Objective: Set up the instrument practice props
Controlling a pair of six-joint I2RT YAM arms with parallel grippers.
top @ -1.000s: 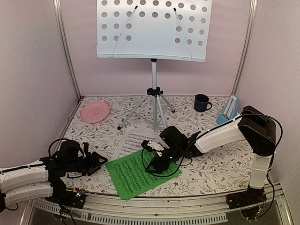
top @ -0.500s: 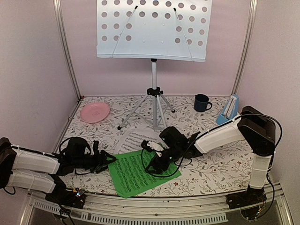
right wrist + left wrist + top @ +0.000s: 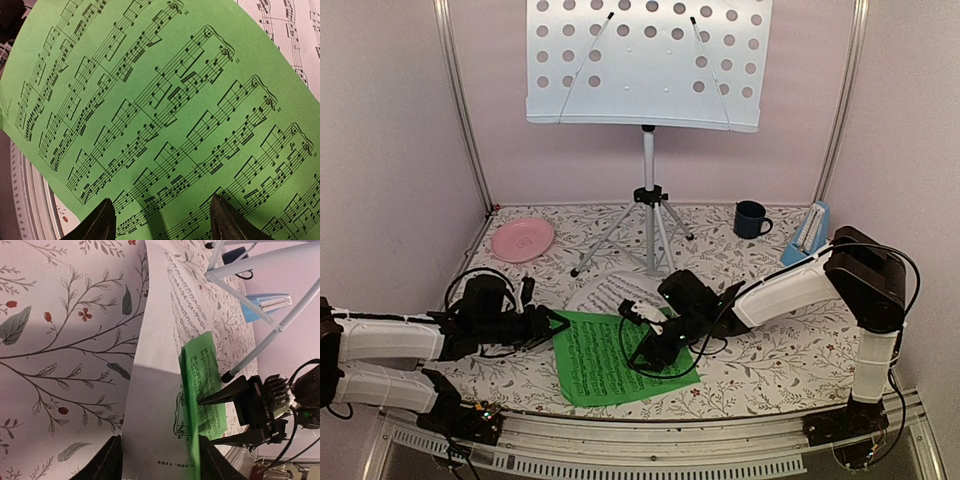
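Two jaws of the left gripper (image 3: 157, 452) are spread around an edge of the white page (image 3: 155, 390) and green page (image 3: 201, 372); the right gripper (image 3: 160, 212) is held spread over the green page; both pages are laid on the table (image 3: 775, 375) before the music stand (image 3: 648, 60), the metronome (image 3: 808, 235) far right

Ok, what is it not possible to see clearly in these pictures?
- Music stand: top cut off by the upper edge, overhead view.
- White sheet: partly covered by the green sheet and the right arm, overhead view.
- Metronome: too small to read, overhead view.
- Left gripper: fingers cut off by the lower edge, left wrist view.
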